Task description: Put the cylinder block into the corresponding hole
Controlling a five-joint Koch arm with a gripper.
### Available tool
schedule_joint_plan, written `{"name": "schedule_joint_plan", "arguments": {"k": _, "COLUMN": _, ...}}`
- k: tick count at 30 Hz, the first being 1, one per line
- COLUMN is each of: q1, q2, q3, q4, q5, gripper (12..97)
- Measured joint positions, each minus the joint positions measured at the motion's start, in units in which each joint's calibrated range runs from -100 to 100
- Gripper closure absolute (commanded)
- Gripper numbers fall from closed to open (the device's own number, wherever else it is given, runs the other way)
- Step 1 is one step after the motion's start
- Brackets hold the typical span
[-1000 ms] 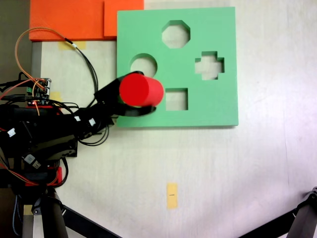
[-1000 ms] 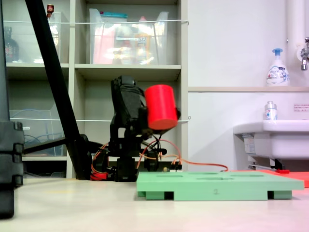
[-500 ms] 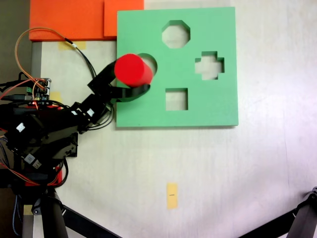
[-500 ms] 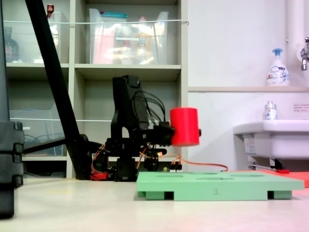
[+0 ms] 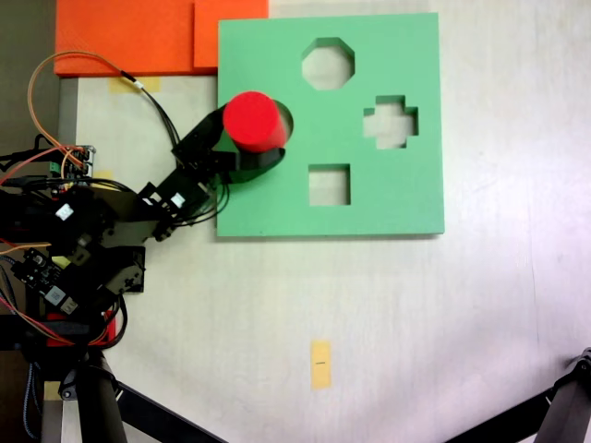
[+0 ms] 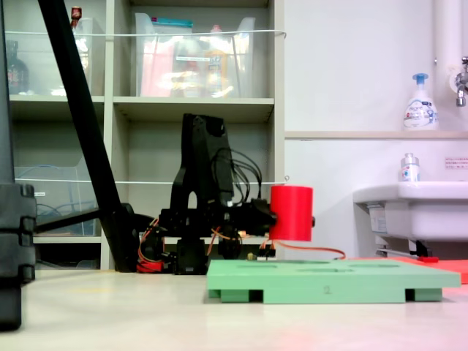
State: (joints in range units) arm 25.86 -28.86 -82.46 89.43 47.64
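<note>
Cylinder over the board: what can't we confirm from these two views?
- Round hole: mostly covered by the cylinder block in a fixed view from above, so centring is unclear.
- Hole depth and rim: from the side, the green board is edge-on.
- Gripper: jaws largely behind the block; contact points hidden.

Digit "2" on green board (image 6: 326, 289) front edge.

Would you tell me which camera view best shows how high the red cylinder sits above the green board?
The side-on fixed view: the cylinder block, held in the hand, hangs with a clear gap above the green board. The top-down fixed view shows it overlapping the round hole, but not its height.
</note>
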Motion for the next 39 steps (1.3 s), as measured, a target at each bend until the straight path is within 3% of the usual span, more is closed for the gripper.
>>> {"name": "schedule_joint_plan", "arguments": {"k": 11, "q1": 2.10, "q2": 13.82, "q3": 7.45, "q4": 0.00, "q5": 0.39, "gripper": 79.3}}
{"name": "schedule_joint_plan", "arguments": {"k": 39, "q1": 1.66, "q2": 25.72, "q3": 10.98, "q4": 0.00, "q5": 0.98, "gripper": 79.2}}
